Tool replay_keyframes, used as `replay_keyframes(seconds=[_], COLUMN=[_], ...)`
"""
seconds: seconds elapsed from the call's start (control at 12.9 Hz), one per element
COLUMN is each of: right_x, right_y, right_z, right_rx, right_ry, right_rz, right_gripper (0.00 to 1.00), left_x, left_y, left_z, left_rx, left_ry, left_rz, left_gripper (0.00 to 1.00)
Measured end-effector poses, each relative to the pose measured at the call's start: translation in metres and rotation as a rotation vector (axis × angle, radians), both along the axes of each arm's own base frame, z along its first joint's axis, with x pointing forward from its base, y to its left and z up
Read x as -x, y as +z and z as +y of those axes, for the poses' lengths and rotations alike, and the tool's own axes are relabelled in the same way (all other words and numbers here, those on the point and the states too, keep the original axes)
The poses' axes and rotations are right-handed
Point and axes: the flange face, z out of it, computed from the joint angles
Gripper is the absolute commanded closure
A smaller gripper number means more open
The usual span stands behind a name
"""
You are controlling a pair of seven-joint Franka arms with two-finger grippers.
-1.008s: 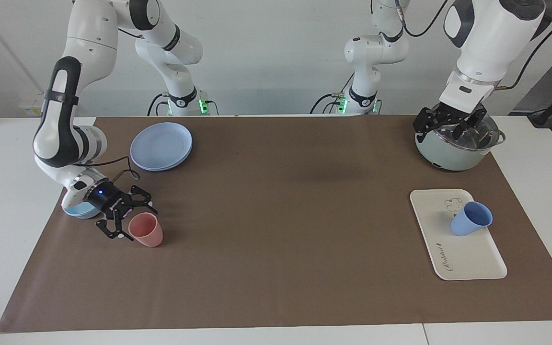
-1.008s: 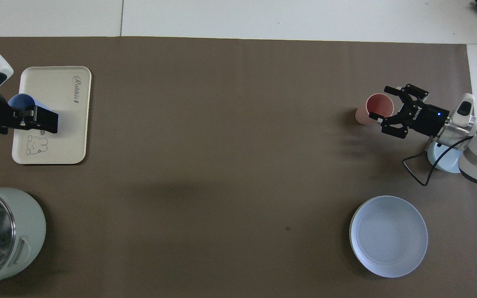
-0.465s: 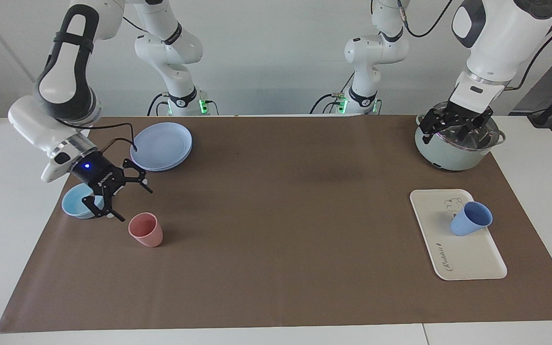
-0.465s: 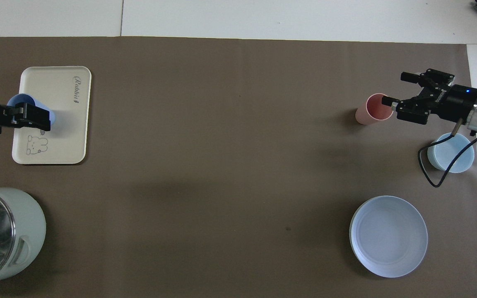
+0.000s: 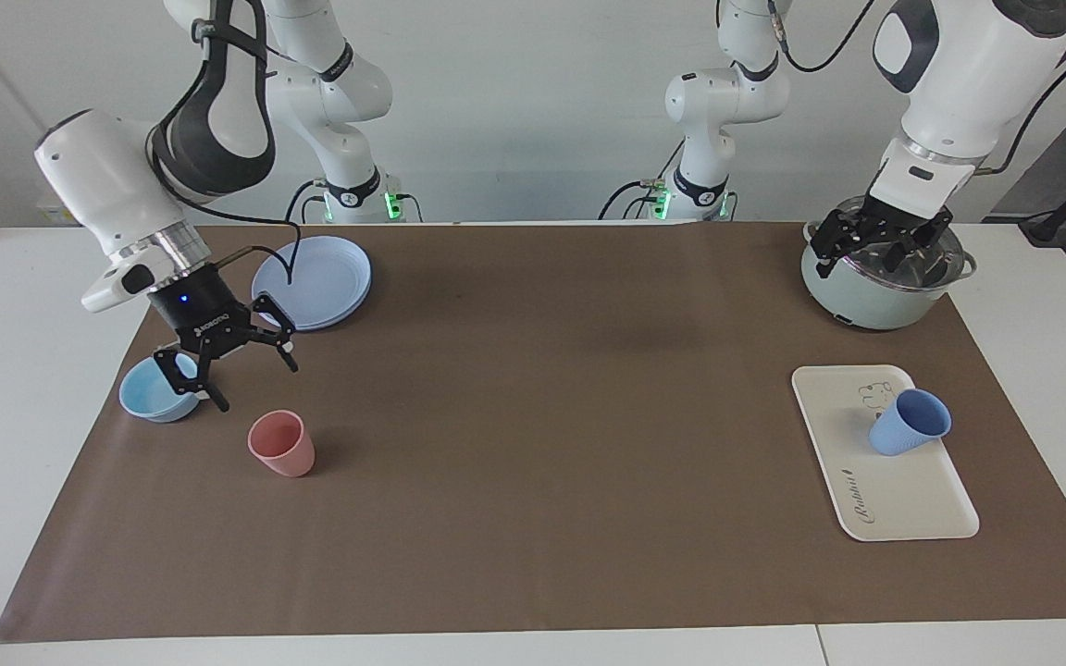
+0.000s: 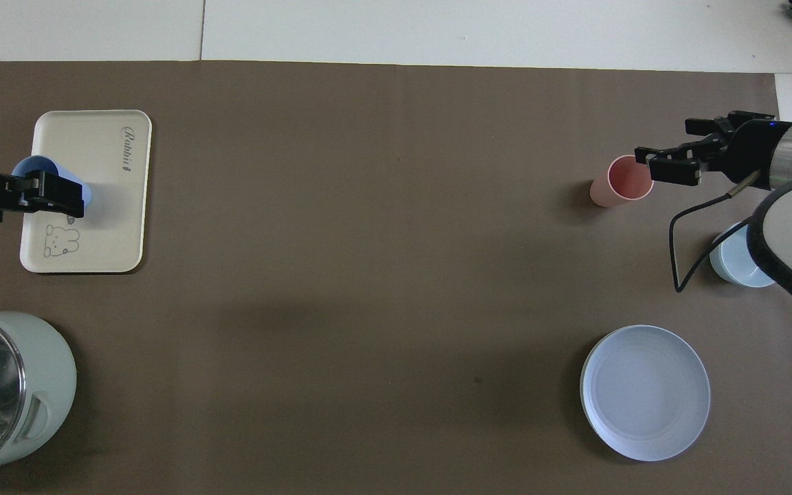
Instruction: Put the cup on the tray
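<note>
Blue cup [image 5: 908, 422] on tray [image 5: 912, 504] (near its edge), mat [image 5: 551, 444] open.

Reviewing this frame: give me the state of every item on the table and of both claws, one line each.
blue cup: upright on the tray, released
tray: flat, holding only the blue cup
pink cup: upright on the mat
bowl: upright, looks empty
plate: flat, bare
pot: glass lid on
left claw: open, raised over the tray
right claw: open, raised beside the bowl
</note>
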Motion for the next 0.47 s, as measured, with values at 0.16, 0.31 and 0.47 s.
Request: replay_keyframes(seconds=[0.16,0.31,0.47], right_x=[0.01,0.026,0.042], right_y=[0.02,0.047,0.081], right_z=[0.002,0.003,-0.004], right_rx=[0.081,0.074,0.058], right_ry=[-0.142,-0.289,-0.375], right_rz=[0.093,0.26,0.384], right_gripper=[0.0,0.0,0.0], left_x=[0.0,0.0,0.0], left_y=[0.0,0.0,-0.001], left_z=[0.0,0.0,0.0], left_rx=[0.0,0.0,0.0], left_ry=[0.0,0.0,0.0], left_rz=[-0.001,-0.001,0.0], left_gripper=[0.0,0.0,0.0])
